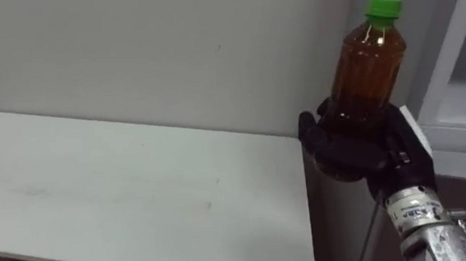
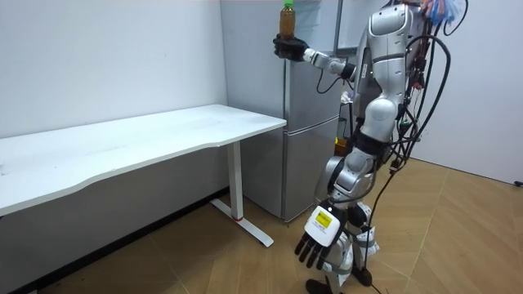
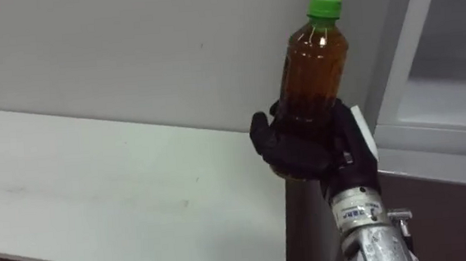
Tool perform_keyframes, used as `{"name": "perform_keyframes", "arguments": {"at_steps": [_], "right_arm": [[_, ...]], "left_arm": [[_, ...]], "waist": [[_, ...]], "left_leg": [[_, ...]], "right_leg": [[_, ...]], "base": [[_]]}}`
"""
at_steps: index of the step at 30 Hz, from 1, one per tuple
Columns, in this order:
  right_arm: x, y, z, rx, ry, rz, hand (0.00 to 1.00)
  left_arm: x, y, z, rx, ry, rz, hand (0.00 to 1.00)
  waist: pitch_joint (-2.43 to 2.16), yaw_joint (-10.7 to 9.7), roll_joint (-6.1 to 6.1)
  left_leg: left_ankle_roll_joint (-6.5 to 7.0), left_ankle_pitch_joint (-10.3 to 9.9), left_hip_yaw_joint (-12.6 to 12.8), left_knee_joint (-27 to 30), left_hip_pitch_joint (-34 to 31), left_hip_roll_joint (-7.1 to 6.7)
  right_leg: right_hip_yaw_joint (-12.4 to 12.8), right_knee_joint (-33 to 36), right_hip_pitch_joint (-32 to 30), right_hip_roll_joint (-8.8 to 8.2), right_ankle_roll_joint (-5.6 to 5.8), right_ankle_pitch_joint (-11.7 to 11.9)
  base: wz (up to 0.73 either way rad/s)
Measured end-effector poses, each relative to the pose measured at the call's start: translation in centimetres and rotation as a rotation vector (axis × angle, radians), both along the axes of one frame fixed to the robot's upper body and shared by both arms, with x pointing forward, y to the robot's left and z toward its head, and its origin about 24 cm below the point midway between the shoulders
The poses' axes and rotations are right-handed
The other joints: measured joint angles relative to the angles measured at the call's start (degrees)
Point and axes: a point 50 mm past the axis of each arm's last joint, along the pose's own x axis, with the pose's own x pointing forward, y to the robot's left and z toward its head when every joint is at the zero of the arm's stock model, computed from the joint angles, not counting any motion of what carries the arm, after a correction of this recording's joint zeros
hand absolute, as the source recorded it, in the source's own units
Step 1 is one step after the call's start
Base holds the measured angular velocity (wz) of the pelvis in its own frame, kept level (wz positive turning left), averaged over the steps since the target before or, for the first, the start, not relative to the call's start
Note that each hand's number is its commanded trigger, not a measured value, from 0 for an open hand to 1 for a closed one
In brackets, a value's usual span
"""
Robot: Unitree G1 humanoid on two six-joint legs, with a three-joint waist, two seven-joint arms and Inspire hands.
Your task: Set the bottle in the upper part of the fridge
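A clear bottle (image 1: 369,72) of brown liquid with a green cap stands upright in my right hand (image 1: 345,147), whose dark fingers are curled round its lower half. I hold it raised at the height of the upper part of the silver fridge (image 2: 310,139), just in front of it, as the room view shows with the bottle (image 2: 286,20) and hand (image 2: 290,47). The fridge's white frame (image 1: 458,57) lies to the right of the bottle. My left hand (image 2: 319,241) hangs down by my leg, fingers relaxed and holding nothing.
A long white table (image 1: 121,179) stands against the wall to my left, its end close beside the fridge. I stand on wooden floor in front of the fridge, right of the table (image 2: 122,143) in the room view.
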Motion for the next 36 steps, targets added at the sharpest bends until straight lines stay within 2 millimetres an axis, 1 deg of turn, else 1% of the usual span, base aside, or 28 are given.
{"name": "perform_keyframes", "arguments": {"at_steps": [6,9,11,12,15,16,19,22,26,31,36], "right_arm": [[-0.6,-1.8,2.1,0.019,-0.089,-0.073,1.0],[-1.0,-2.8,3.2,0.012,-0.133,-0.113,1.0],[-1.4,-3.6,4.1,-0.005,-0.167,-0.138,1.0],[-1.4,-3.8,4.3,-0.011,-0.172,-0.143,1.0],[-1.7,-4.8,5.0,-0.043,-0.194,-0.171,1.0],[-1.7,-5.1,5.3,-0.052,-0.201,-0.183,1.0],[-1.9,-5.6,5.6,-0.057,-0.214,-0.202,1.0],[-2.0,-6.1,5.8,-0.042,-0.223,-0.236,1.0],[-2.1,-6.6,6.0,-0.016,-0.228,-0.265,1.0],[-2.2,-7.1,6.2,0.033,-0.223,-0.255,1.0],[-1.9,-8.3,6.3,-0.01,-0.194,-0.27,1.0]], "left_arm": [[-0.8,0.4,0.1,0.01,0.006,0.042,0.0],[-1.4,0.6,0.2,0.015,0.015,0.063,0.0],[-1.7,0.8,0.3,0.02,0.017,0.072,0.0],[-1.8,0.9,0.3,0.022,0.018,0.072,0.0],[-1.9,1.1,0.4,0.032,0.01,0.082,0.0],[-1.7,1.1,0.4,0.035,0.004,0.08,0.0],[-1.6,1.3,0.4,0.038,-0.004,0.079,0.0],[-1.9,1.3,0.5,0.041,0.003,0.083,0.0],[-2.1,1.4,0.5,0.046,0.006,0.084,0.0],[-2.3,1.5,0.5,0.048,0.011,0.083,0.0],[-2.7,2.0,0.7,0.057,0.013,0.113,0.0]], "waist": [[-0.22,-0.91,-0.21],[-0.3,-2.17,-0.59],[-0.14,-3.03,-1.02],[-0.1,-3.08,-1.1],[-0.1,-4.0,-1.56],[-0.18,-4.39,-1.71],[-0.27,-5.29,-2.0],[-0.4,-6.02,-2.4],[-0.3,-6.19,-2.85],[-0.29,-6.26,-2.89],[-0.23,-6.28,-3.03]], "left_leg": [[-0.03,0.0,0.21,-0.04,0.59,0.06],[-0.12,-0.08,0.39,-0.06,1.08,0.12],[-0.18,-0.14,1.08,-0.12,1.57,0.32],[-0.23,-0.21,1.43,-0.14,1.78,0.41],[-0.32,-0.39,1.65,-0.06,1.89,0.5],[-0.33,-0.39,1.7,-0.08,1.94,0.5],[-0.41,-0.45,2.36,-0.1,2.03,0.74],[-0.54,-0.53,2.68,-0.11,2.05,0.88],[-0.83,-0.74,3.15,-0.09,2.11,1.3],[-1.04,-0.87,3.29,-0.12,2.84,1.44],[-1.25,-1.05,3.29,-0.18,3.08,1.63]], "right_leg": [[0.32,-0.03,-0.02,0.06,-0.01,0.0],[0.48,-0.25,0.48,0.12,0.02,-0.03],[1.07,-0.3,0.63,0.24,0.0,-0.05],[1.49,-0.32,0.65,0.33,-0.02,-0.06],[1.81,-1.14,0.81,0.57,-0.05,-0.07],[1.88,-1.14,0.81,0.59,-0.05,-0.07],[2.54,-1.14,0.72,0.82,-0.14,-0.01],[2.67,-1.08,0.72,1.0,-0.18,0.02],[3.23,-1.12,0.61,1.38,-0.34,0.11],[3.36,-1.24,1.08,1.56,-0.46,0.06],[3.3,-2.09,1.76,1.84,-0.6,0.15]], "base": [[-0.01],[-0.03],[-0.12],[-0.23],[-0.08],[-0.05],[-0.08],[-0.04],[-0.07],[-0.01],[0.0]]}}
